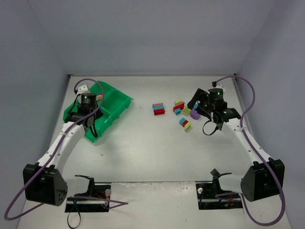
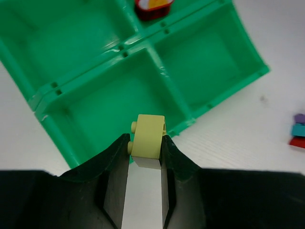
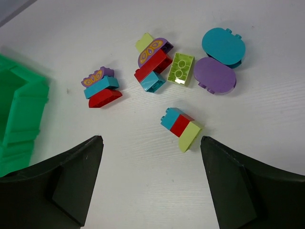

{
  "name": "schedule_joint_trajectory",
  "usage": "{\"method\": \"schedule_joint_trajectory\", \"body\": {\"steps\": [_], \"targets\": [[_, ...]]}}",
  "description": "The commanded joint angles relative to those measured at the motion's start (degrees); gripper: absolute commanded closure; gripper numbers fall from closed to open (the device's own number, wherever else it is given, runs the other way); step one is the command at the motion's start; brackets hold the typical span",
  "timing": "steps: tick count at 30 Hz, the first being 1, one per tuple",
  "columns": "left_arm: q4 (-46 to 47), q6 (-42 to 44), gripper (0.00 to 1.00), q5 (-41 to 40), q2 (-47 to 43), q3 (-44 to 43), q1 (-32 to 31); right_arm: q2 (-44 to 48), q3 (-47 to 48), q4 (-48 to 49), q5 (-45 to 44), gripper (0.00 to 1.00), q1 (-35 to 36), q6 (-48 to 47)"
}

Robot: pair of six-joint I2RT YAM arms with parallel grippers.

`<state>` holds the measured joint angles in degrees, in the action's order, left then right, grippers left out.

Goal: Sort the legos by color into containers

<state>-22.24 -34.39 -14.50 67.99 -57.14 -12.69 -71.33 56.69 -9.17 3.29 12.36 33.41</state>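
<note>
My left gripper point(image 2: 145, 143) is shut on a pale yellow-green lego point(image 2: 148, 136) and holds it over the near edge of the green tray point(image 2: 95, 67), above its near compartment. A red piece point(image 2: 152, 7) lies in a far compartment; the other three show no bricks. In the top view this gripper point(image 1: 89, 119) is over the tray point(image 1: 114, 102). My right gripper point(image 3: 150, 140) is open and empty above the table. Just beyond it lies a cyan-red-yellow-green stack point(image 3: 181, 126). Farther off are a purple-cyan-red stack point(image 3: 100, 88), a mixed cluster point(image 3: 152, 62) and a yellow-green brick point(image 3: 181, 69).
A purple oval piece point(image 3: 214, 75) and a cyan oval piece point(image 3: 223, 45) lie to the right of the cluster. The tray's corner point(image 3: 19, 109) shows at the left of the right wrist view. White walls enclose the table on three sides.
</note>
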Motion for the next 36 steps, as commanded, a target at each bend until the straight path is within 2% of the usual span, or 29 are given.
{"method": "schedule_joint_trajectory", "body": {"steps": [1,8,13,19,23,26,31,36], "targets": [[-1.06,3.1,1.0,2.28,4.15,-0.51,3.98,-0.83,-0.17,1.0,-1.27,0.2,-0.06,-2.29],[0.27,6.0,0.87,2.99,13.3,-2.97,9.17,-0.91,-1.23,0.91,-1.62,0.2,0.03,-3.35],[0.53,7.23,0.68,2.9,15.86,-5.08,10.14,-1.79,-2.37,0.56,-1.97,0.2,0.12,-3.53],[0.62,8.28,0.48,3.34,14.37,-5.26,10.14,-4.08,-3.16,0.21,-2.85,0.23,0.82,-3.26],[-0.87,9.08,0.43,3.34,12.88,-6.31,10.14,-6.1,-2.29,0.29,-3.11,0.29,1.79,-2.82],[-2.02,8.64,0.43,5.0,10.24,-6.75,10.05,-7.94,-0.97,0.29,-4.95,0.37,2.67,-2.47],[-3.24,7.67,0.36,10.63,5.85,-7.1,9.18,-12.51,1.84,0.29,-6.71,0.39,4.25,-2.3],[-7.38,8.2,0.27,11.25,3.56,-8.77,4.53,-17.7,5.44,0.29,-9.0,0.41,5.04,-2.38]]}}
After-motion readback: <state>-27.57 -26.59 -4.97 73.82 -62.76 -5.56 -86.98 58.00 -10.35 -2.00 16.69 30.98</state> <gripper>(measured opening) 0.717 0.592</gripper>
